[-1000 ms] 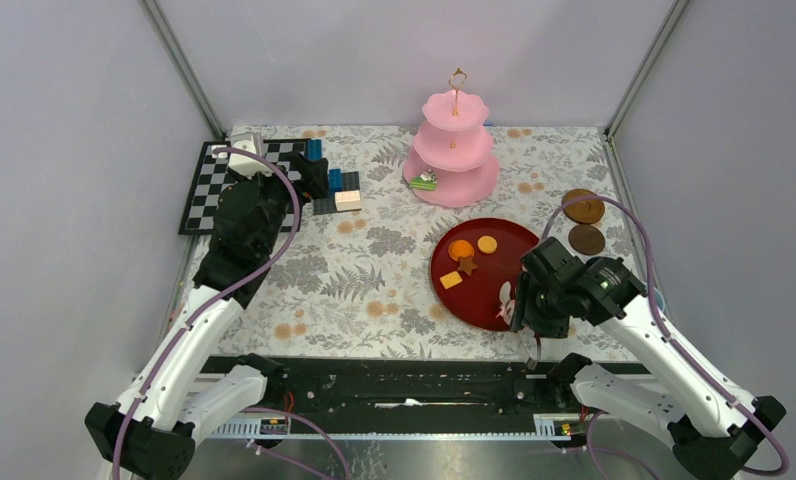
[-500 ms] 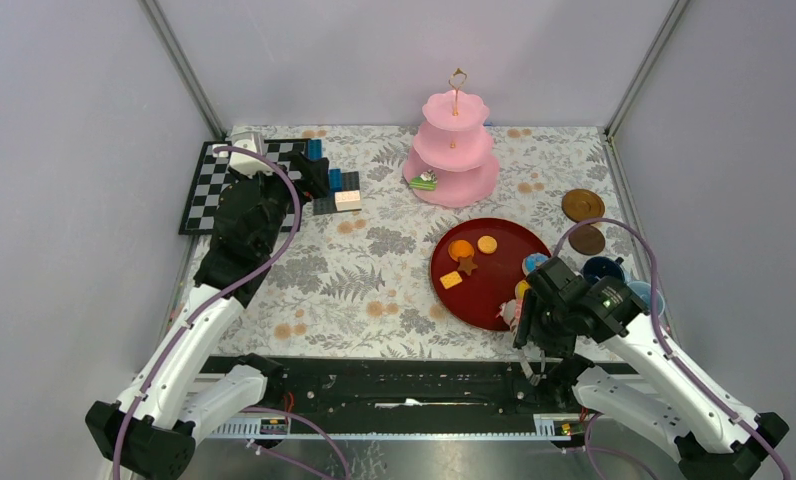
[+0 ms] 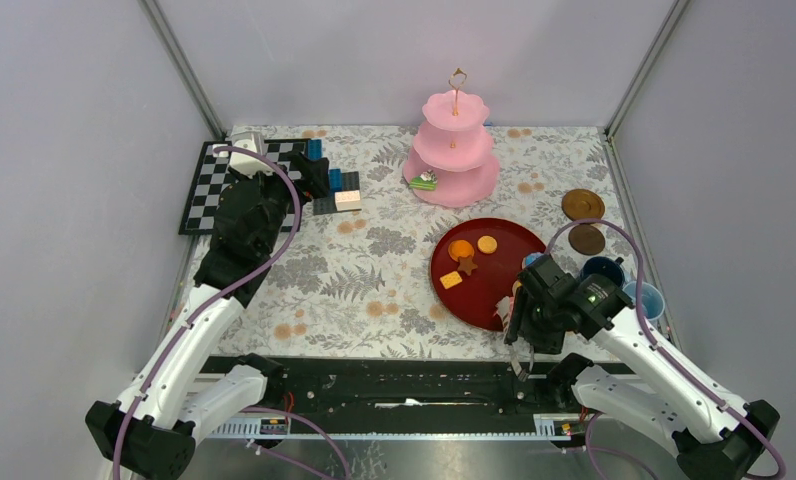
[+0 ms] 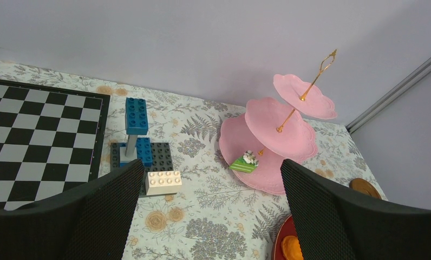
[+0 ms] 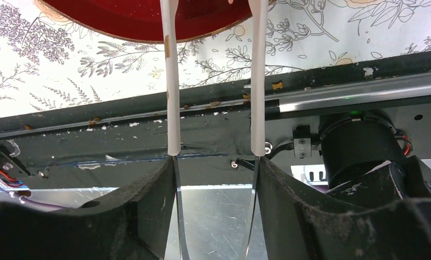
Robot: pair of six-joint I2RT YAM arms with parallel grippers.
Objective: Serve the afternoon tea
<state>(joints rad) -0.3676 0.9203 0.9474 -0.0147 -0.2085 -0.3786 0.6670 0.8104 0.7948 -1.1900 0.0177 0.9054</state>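
Note:
The pink three-tier stand (image 3: 452, 150) (image 4: 278, 130) stands at the back, with a green cake piece (image 3: 424, 181) (image 4: 244, 162) on its bottom tier. An orange donut (image 3: 460, 250), a round biscuit (image 3: 487, 244), a star biscuit (image 3: 467, 266) and a square sweet (image 3: 451, 280) lie on the dark red tray (image 3: 479, 298). Two blue cups (image 3: 602, 270) and two brown saucers (image 3: 582, 204) sit at the right. My right gripper (image 3: 522, 312) (image 5: 214, 168) is shut on the white tongs (image 5: 171, 97) at the tray's near rim. My left gripper (image 4: 210, 179) (image 3: 309, 178) hangs open at the back left.
A chessboard (image 3: 206, 185) (image 4: 34, 141) lies at the back left, with a stack of toy bricks (image 3: 336, 192) (image 4: 140, 146) beside it. The black base rail (image 3: 394, 385) (image 5: 121, 135) runs along the near table edge. Grey walls close in three sides.
My right gripper has come down with the tongs at the tray's near rim, uncovering the two blue cups. The left arm has stayed still.

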